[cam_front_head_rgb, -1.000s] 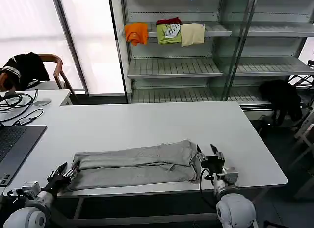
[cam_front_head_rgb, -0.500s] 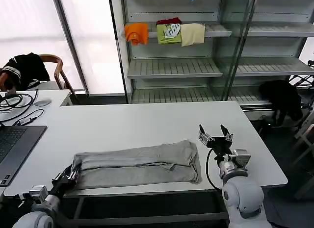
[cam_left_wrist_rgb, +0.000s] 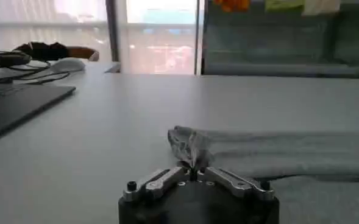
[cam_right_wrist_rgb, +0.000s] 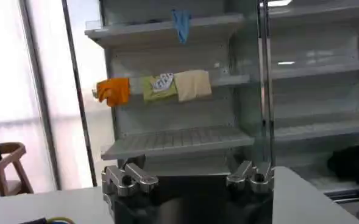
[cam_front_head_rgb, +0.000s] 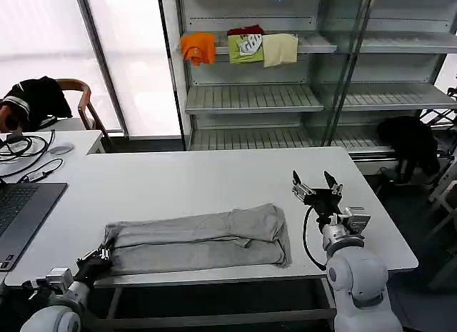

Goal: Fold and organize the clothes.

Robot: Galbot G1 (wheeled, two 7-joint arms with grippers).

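Grey trousers lie folded into a long strip near the bench [cam_front_head_rgb: 214, 178] front edge. Right gripper [cam_front_head_rgb: 316, 189], fingers apart and empty, has lifted off the strip's right end and hangs beside it. Left gripper [cam_front_head_rgb: 94, 260] has backed to the left end, fingers together, pinching cloth. Lengthwise fold looks done; crosswise fold likely next.

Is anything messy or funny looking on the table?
Not really. The pair of grey trousers lies folded in a long strip near the table's front edge, a bit rumpled at its right end. The left gripper sits at its left end; the right gripper hangs open beside it.
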